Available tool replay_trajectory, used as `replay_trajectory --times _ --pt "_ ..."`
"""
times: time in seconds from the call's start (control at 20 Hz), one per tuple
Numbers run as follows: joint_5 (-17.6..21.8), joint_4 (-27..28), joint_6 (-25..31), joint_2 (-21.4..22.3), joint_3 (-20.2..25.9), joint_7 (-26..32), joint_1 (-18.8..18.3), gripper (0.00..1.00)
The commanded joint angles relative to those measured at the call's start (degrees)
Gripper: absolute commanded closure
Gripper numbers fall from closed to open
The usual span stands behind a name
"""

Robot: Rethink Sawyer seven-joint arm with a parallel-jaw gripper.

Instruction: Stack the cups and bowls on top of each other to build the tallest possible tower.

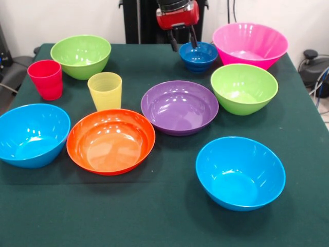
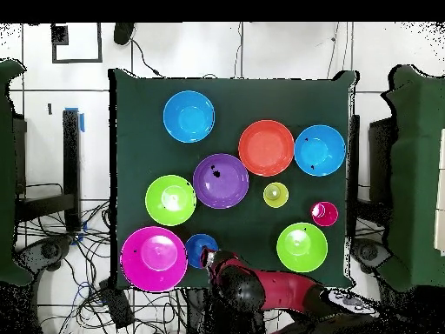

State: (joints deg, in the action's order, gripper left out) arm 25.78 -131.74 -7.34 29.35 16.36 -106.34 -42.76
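My gripper (image 1: pixel 183 43) hangs at the table's far side with its fingers apart, straddling the left rim of the small dark blue bowl (image 1: pixel 200 57); in the overhead view the gripper (image 2: pixel 209 257) is at that bowl (image 2: pixel 196 249). All bowls stand apart, with no pile. The big pink bowl (image 1: pixel 250 43) is beside the dark blue one. Lime green bowls (image 1: pixel 80 55) (image 1: pixel 244 88), the purple bowl (image 1: pixel 179 107), the orange bowl (image 1: pixel 110 141) and light blue bowls (image 1: pixel 32 135) (image 1: pixel 240 172) lie spread out. The red cup (image 1: pixel 46 78) and yellow cup (image 1: pixel 105 90) stand upright at the left.
Everything sits on a dark green cloth-covered table (image 1: pixel 154 221). The robot's pedestal (image 1: pixel 139 20) stands behind the far edge. Cables and black equipment lie on the floor beyond the table's sides (image 1: pixel 313 67).
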Motion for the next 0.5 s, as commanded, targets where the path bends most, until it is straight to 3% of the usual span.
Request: replay_trajectory --times 0.05,0.5 --pt "1.34 3.17 0.09 -2.67 2.23 -5.90 2.34 0.00" --pt "1.43 3.82 0.63 -3.24 0.50 -5.49 3.54 0.00"
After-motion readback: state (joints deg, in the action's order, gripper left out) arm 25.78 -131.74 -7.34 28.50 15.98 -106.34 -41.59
